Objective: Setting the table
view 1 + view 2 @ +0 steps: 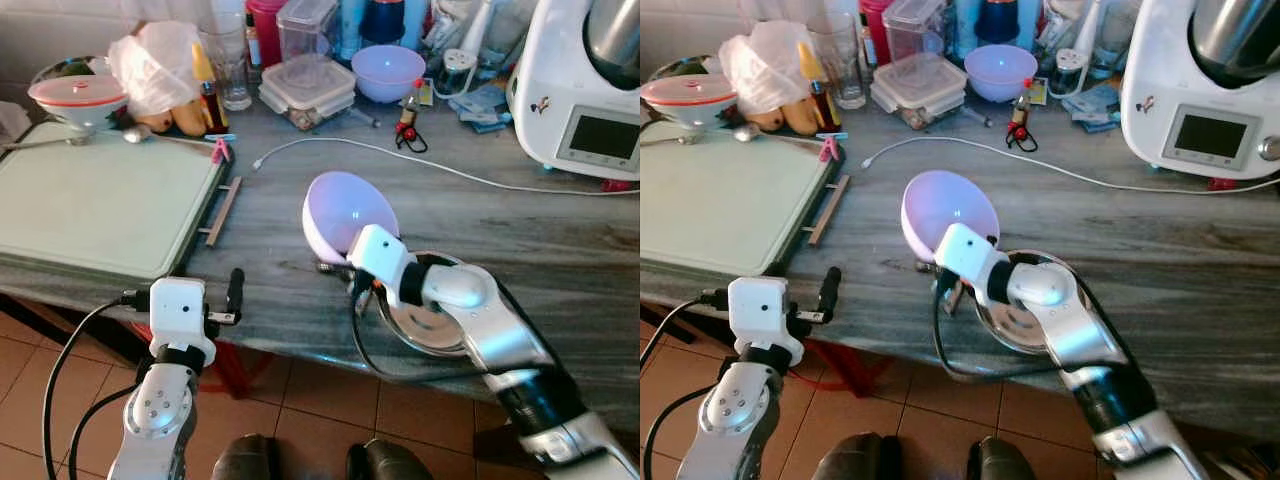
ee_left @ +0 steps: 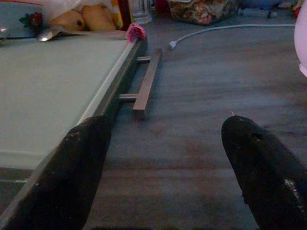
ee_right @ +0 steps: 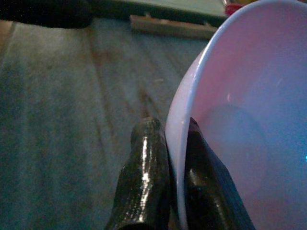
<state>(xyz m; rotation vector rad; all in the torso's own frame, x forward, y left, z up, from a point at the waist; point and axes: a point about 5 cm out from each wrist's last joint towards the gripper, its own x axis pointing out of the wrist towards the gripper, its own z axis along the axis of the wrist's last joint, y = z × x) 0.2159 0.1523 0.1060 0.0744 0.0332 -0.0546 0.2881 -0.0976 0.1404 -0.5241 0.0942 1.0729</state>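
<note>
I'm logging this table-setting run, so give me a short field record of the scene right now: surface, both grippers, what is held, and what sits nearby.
surface: grey wood-grain table
right gripper: shut on the rim of a pale purple bowl, one finger inside, one outside
bowl state: tilted, opening facing up and toward the camera
left gripper: open, holding nothing, at the table's near edge
left of bowl: pale green tray with a metal handle
under right arm: metal lid
back of table: second purple bowl, white cable, white kitchen machine

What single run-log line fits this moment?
right gripper: shut on bowl rim, tilted | left gripper: open, idle near tray
</note>
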